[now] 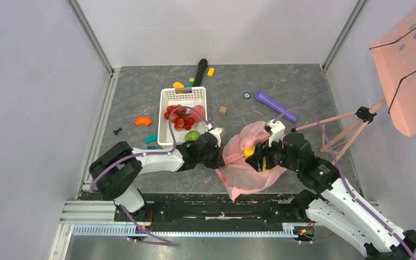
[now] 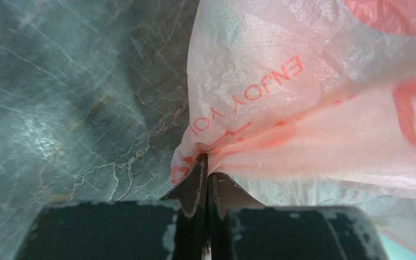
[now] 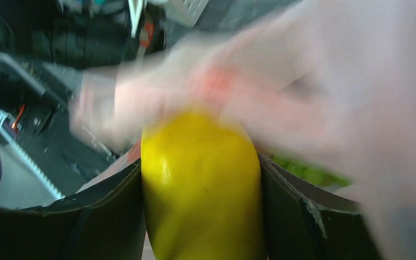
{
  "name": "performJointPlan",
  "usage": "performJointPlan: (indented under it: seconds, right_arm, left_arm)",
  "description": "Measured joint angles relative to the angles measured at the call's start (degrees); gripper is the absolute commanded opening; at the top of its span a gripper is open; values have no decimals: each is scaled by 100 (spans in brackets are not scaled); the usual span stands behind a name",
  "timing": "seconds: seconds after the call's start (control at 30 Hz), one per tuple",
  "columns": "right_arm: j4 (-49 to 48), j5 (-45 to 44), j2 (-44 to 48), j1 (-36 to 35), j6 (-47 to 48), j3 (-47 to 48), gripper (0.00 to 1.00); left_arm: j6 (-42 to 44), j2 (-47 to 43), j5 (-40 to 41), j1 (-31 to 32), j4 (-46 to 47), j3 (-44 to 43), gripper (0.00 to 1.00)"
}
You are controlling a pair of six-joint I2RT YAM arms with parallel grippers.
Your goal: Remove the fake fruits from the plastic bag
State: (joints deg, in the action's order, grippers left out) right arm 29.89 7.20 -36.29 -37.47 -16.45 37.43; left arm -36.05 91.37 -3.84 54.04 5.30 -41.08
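Observation:
The pink plastic bag (image 1: pixel 249 162) lies crumpled on the grey table between my two arms. My left gripper (image 1: pixel 216 147) is shut on the bag's left edge; in the left wrist view the closed fingertips (image 2: pixel 207 176) pinch a fold of the bag (image 2: pixel 303 108). My right gripper (image 1: pixel 254 154) is shut on a yellow fake fruit (image 3: pixel 200 184) at the bag's mouth; the yellow fruit (image 1: pixel 248 152) shows in the top view too. The bag (image 3: pixel 325 92) is blurred around it. Red berries (image 1: pixel 179 115) and a green apple (image 1: pixel 193 135) lie in the white basket.
The white basket (image 1: pixel 183 95) stands behind the left gripper. A purple cylinder (image 1: pixel 274 105), a black stick (image 1: pixel 200 69), a brown cube (image 1: pixel 223 110), coloured blocks (image 1: pixel 210 71) and an orange arch (image 1: pixel 141 121) lie on the table. A pink perforated stand (image 1: pixel 409 70) rises at the right.

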Motion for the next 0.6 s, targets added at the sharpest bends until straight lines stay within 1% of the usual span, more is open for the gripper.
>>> performJointPlan:
  seconds: [0.17, 0.37, 0.5, 0.6]
  right_arm:
    - [273, 658, -96, -2, 4, -146, 57]
    - [413, 1268, -17, 0, 61, -144, 57]
    - [269, 1781, 92, 0, -22, -85, 52]
    - [-271, 2151, 136, 0, -317, 52, 49]
  left_arm:
    - [57, -310, 125, -236, -437, -463, 2]
    - [127, -564, 190, -986, -643, -1080, 2]
    - [184, -564, 160, -1091, -680, -1104, 2]
    - [184, -564, 2, -1036, -570, -874, 2]
